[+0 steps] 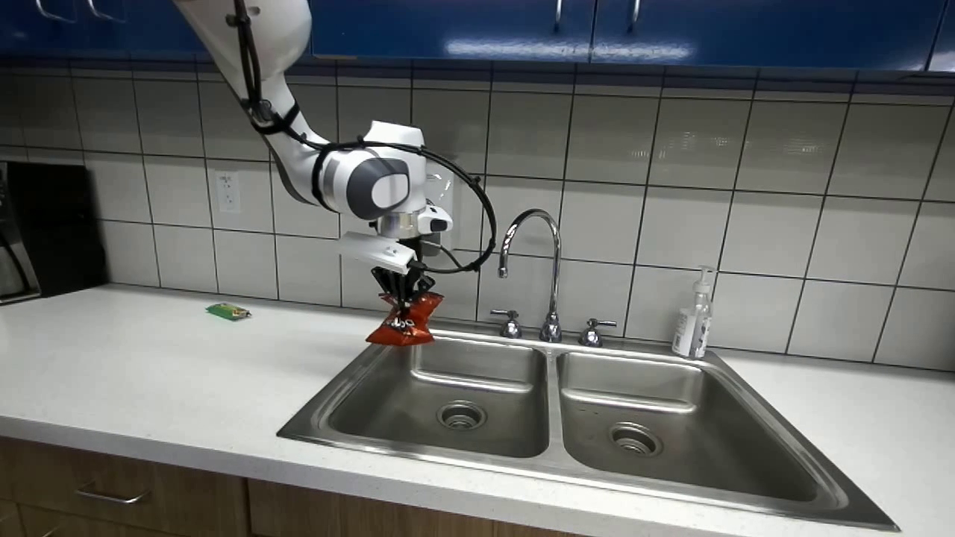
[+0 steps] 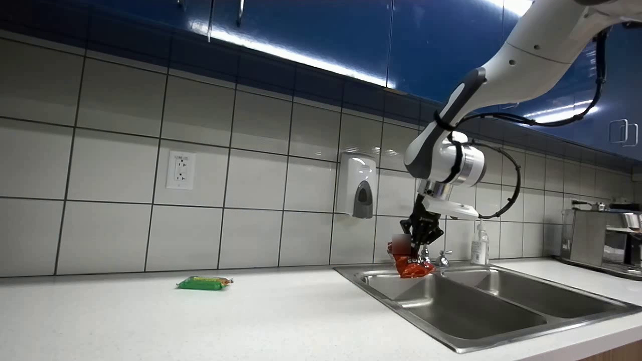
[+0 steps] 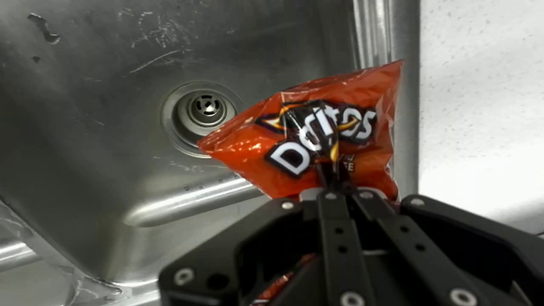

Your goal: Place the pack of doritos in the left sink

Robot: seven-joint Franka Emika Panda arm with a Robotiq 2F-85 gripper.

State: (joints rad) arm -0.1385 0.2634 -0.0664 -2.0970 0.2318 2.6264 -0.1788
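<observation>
The pack of doritos [image 1: 388,335] is a small red-orange bag, also visible in an exterior view [image 2: 412,271] and in the wrist view [image 3: 250,155]. My gripper [image 1: 404,307] is shut on the middle of the bag and holds it in the air. Its fingertips also show in an exterior view [image 2: 415,252] and in the wrist view [image 3: 335,178]. The bag hangs above the back corner of the left sink [image 1: 388,406], partly over its side rim. That basin also shows in an exterior view [image 2: 456,306] and in the wrist view [image 3: 106,127], with its drain beside the bag.
The twin basin [image 1: 716,447] adjoins the left sink. A tall faucet [image 1: 556,291] with two handles stands behind. A soap bottle [image 1: 694,324] stands at the back rim. A small green packet [image 1: 227,311] lies on the counter. A wall dispenser [image 2: 357,180] hangs behind the arm.
</observation>
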